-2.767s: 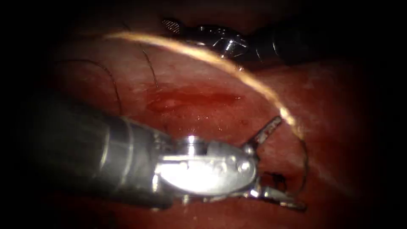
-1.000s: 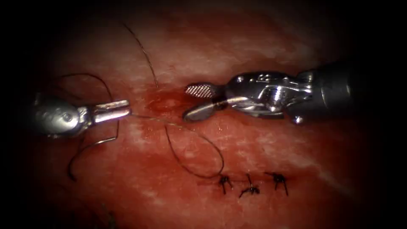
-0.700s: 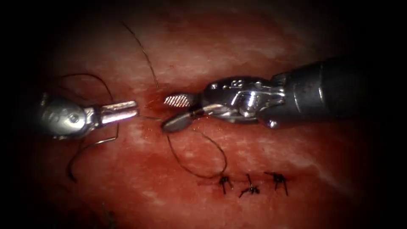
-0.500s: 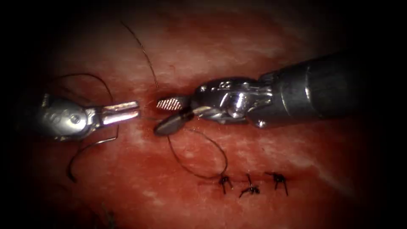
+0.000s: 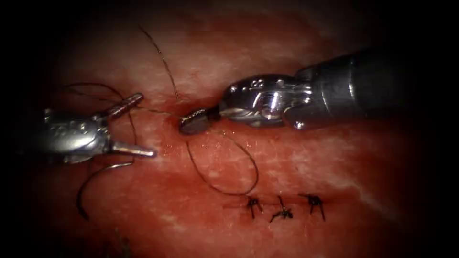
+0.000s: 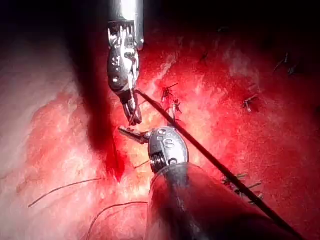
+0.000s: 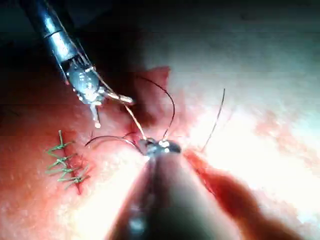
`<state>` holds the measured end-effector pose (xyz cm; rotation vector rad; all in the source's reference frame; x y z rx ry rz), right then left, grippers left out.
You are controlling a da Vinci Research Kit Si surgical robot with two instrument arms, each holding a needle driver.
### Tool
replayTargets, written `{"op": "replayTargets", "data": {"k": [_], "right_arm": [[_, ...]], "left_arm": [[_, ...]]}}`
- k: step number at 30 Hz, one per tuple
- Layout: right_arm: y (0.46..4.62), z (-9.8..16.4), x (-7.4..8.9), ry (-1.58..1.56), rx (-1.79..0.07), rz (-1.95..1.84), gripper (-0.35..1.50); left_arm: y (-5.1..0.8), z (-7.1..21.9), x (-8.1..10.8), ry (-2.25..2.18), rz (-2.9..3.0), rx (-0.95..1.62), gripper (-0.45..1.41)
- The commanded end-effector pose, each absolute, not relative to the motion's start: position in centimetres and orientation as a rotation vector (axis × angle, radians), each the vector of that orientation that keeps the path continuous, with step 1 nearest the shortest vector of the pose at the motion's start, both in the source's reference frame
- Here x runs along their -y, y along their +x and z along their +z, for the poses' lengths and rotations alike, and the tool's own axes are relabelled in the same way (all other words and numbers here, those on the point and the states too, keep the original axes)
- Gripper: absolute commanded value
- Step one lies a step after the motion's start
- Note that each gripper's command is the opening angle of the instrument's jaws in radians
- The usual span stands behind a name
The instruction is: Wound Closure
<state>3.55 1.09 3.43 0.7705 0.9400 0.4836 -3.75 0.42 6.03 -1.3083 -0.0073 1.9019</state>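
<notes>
Three dark knotted stitches (image 5: 282, 206) already sit in a row at the lower middle of the endoscope frame on the wet red pork-belly tissue (image 5: 334, 162), and from the leftmost knot a thin dark thread (image 5: 224, 184) loops up to the centre, where my right tool (image 5: 193, 122) has its jaws clenched on it. At the left edge my left tool (image 5: 129, 125) has its jaws spread wide and holds nothing, thread passing just by its upper jaw. I judge the closure part done; I cannot make out the curved needle, and I read no writing.
</notes>
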Motion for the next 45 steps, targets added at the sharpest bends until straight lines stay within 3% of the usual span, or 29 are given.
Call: {"op": "replayTargets", "data": {"k": [1, 9, 15, 21, 35, 45], "right_arm": [[3.59, 3.52, -1.09, 0.766, -0.939, 0.490, -0.35], [3.57, 3.64, -0.94, 0.763, -0.936, 0.466, -0.35], [3.51, 3.66, -0.96, 0.764, -0.936, 0.464, -0.35], [3.49, 3.71, -1.02, 0.750, -0.933, 0.475, -0.35], [3.47, 3.68, -1.01, 0.751, -0.933, 0.476, -0.35], [3.51, 3.65, -0.99, 0.751, -0.931, 0.475, -0.35]], "left_arm": [[-3.78, 6.05, -0.35, -1.271, 1.907, -0.005, 1.14], [-3.58, 5.82, -0.56, -1.381, 1.771, -0.030, 1.06], [-3.44, 5.76, -0.55, -1.457, 1.718, -0.039, 0.78], [-3.52, 5.67, -0.22, -1.253, 1.930, 0.083, 0.57], [-3.46, 5.18, -0.62, -1.236, 1.831, 0.001, 0.78], [-3.42, 5.38, -0.79, -1.260, 1.781, -0.050, 0.67]]}}
